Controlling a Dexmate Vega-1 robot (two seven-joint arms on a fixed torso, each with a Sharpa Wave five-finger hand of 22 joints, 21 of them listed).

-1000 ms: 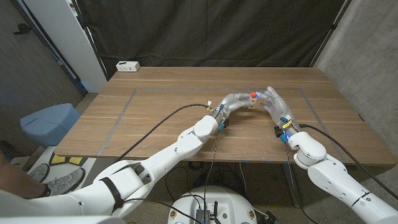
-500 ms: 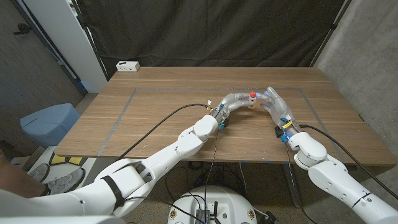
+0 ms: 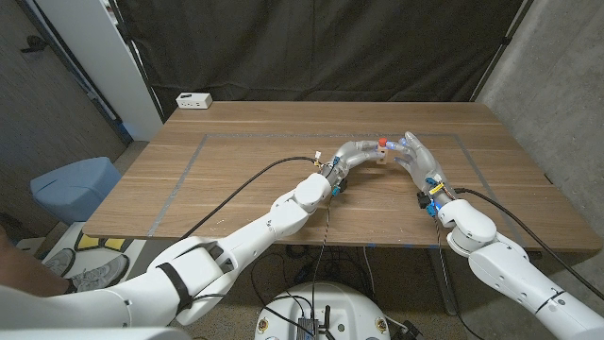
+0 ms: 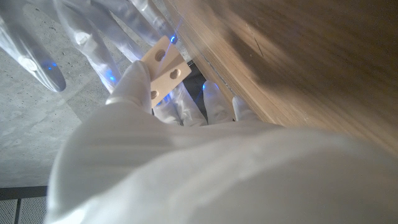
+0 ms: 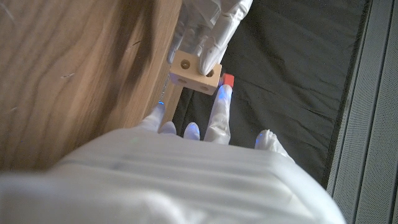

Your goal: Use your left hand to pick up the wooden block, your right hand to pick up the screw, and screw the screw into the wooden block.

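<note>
Fingers of your left robot hand (image 3: 351,154) clamp the wooden block (image 3: 378,157) above the far right tabletop (image 3: 236,142); your right robot hand (image 3: 415,153) is open near the red-headed screw (image 3: 383,143) touching it.

A head camera looks down over a wooden table (image 3: 236,161), both arms reaching in from the bottom corners. Each wrist camera sits close behind its own hand, looking along its back. All three views share the wooden block (image 3: 380,158) (image 4: 164,66) (image 5: 195,73) held between the hands.
</note>
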